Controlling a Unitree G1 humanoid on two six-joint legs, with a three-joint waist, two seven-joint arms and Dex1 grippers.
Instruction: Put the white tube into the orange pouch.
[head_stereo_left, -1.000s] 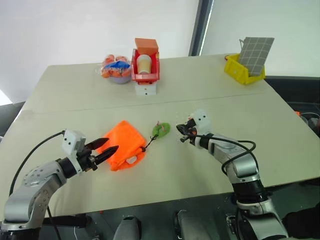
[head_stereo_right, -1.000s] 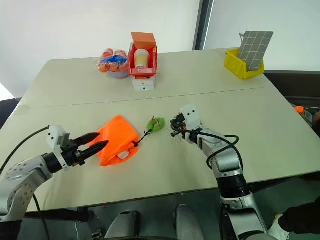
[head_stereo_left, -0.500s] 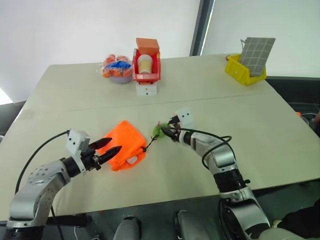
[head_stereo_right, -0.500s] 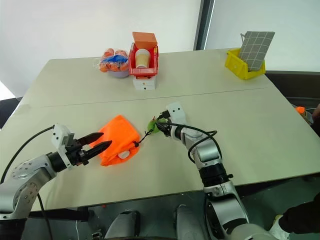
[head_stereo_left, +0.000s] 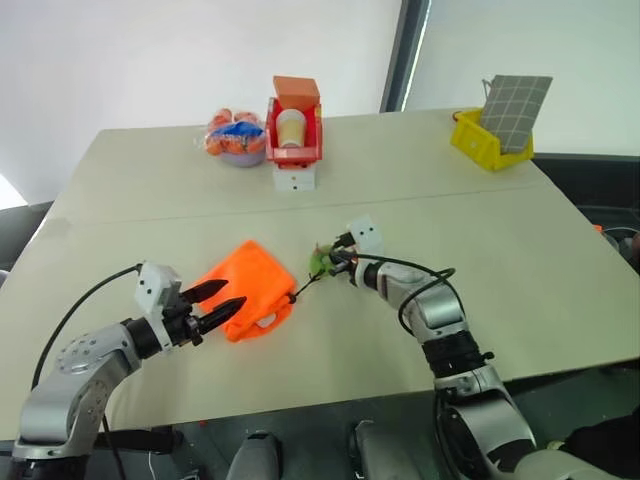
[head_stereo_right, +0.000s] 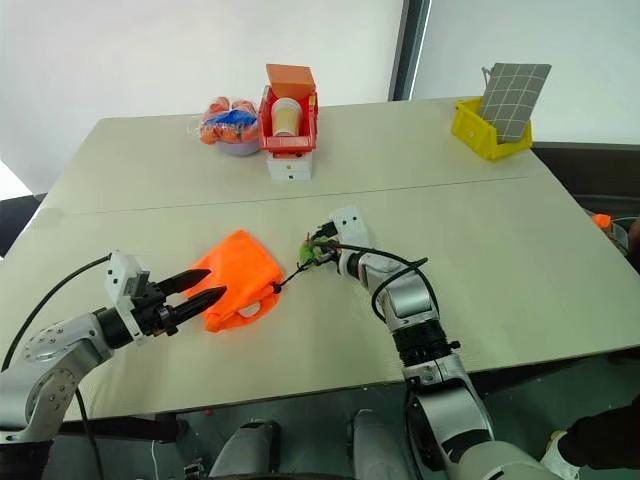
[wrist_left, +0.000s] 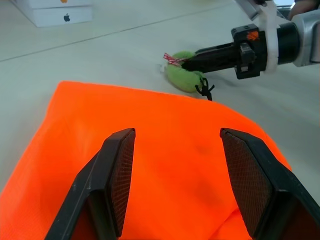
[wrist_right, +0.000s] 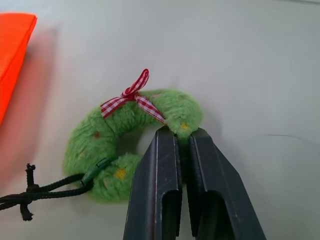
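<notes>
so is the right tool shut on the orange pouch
No, the right tool is pinched on the green wreath at the cord's end, beside the pouch.

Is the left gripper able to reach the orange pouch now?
Probably yes: the left gripper is open, pointing at the orange pouch with nothing between them.

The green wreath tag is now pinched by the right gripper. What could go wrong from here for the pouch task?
1. The right gripper pinches only the edge of the green wreath tag; the fluffy ring may slip out when pulled.
2. The black cord ties the tag to the orange pouch; pulling might drag the whole pouch instead of opening it.
3. The left gripper stands open above the fabric, not holding it, so nothing anchors the pouch.
</notes>
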